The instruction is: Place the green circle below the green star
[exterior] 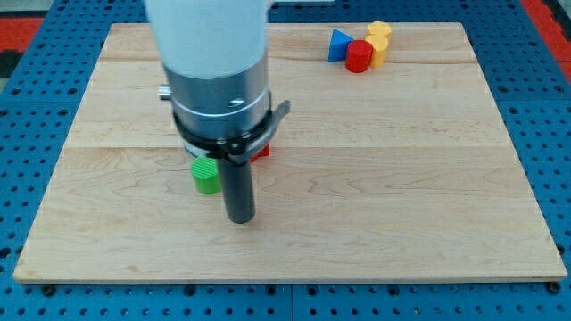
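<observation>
The green circle (205, 176) is a short green cylinder on the wooden board (401, 178), left of centre. My tip (240, 218) is the lower end of the dark rod, just right of and slightly below the green circle, close to it. The green star does not show; the arm's wide body (214, 80) hides the board above the circle. A red block (260, 151) peeks out from under the arm, right of and above the circle; its shape cannot be made out.
At the view's top right sits a tight cluster: a blue triangle (339, 45), a red cylinder (359, 56) and two yellow blocks (378, 40). The board lies on a blue perforated table (27, 107).
</observation>
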Robot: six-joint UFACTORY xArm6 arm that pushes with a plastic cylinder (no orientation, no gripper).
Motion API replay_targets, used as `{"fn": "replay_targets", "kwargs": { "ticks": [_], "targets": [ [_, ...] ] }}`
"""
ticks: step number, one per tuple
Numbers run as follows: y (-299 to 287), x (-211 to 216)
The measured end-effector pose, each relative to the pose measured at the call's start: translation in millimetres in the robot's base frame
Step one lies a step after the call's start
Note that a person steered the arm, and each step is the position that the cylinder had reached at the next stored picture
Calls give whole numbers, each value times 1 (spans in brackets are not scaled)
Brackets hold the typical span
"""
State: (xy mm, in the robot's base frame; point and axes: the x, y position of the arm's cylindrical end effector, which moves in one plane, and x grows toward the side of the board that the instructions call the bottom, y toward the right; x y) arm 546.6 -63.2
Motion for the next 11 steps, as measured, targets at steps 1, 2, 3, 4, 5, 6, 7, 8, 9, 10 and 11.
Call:
{"fn": "replay_targets", "kwargs": {
  "ticks": [1,2,3,4,5,6,7,8,9,10,11],
  "targets": [
    [-7,-12],
    [-29,-26],
    [-49,-27],
    [-64,-35],
    [-67,-54],
    [-55,-78],
    [-38,-92],
    [-32,-95],
    [-47,-72],
    [13,-75],
    [68,-87]
  ]
}}
